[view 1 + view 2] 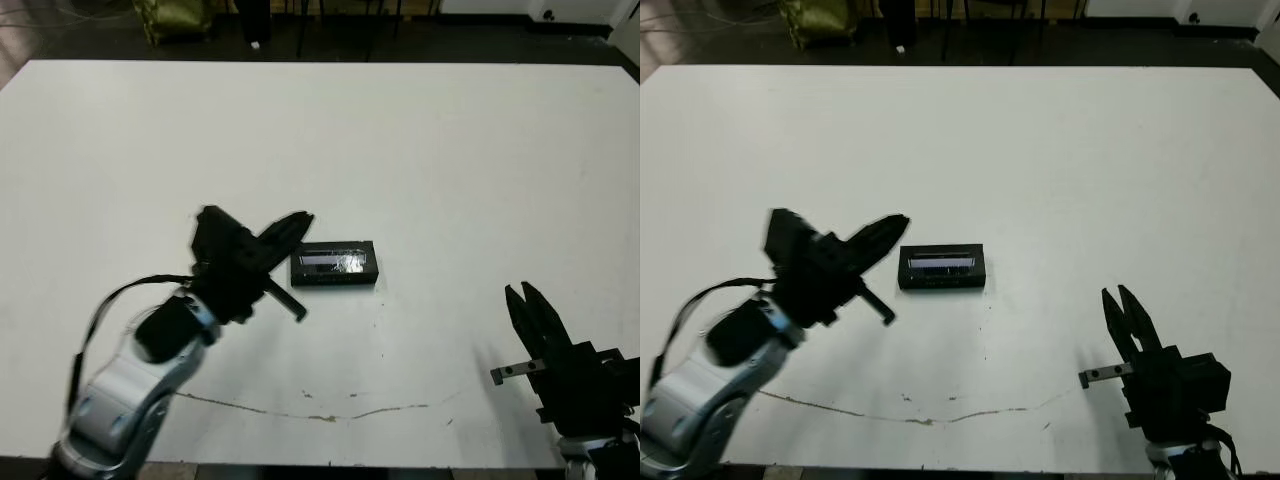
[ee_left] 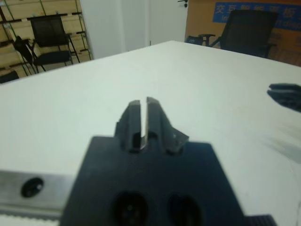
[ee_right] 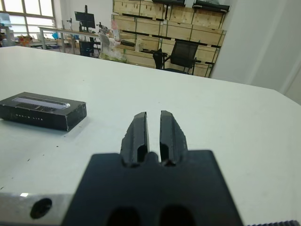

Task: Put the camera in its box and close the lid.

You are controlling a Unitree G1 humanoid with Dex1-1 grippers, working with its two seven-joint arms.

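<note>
The closed box, black with a glossy silvery strip on top, lies flat near the table's middle, also seen in the right wrist view [image 3: 42, 110]. No camera bar shows in any view. My left gripper [image 1: 303, 220] hovers just left of the box's left end, shut and holding nothing, its fingertips [image 2: 141, 104] almost touching. Well to the right of the box, near the front edge, my right gripper [image 1: 520, 291] rests shut and empty, its fingers [image 3: 138, 129] pointing towards the far side.
A thin dark scratch line [image 1: 310, 412] runs across the white table [image 1: 420, 150] near its front edge. Beyond the far edge are dark floor, chair legs and a yellow-green bag [image 1: 175, 15]. Chairs [image 3: 183, 54] and wooden crates stand in the room behind.
</note>
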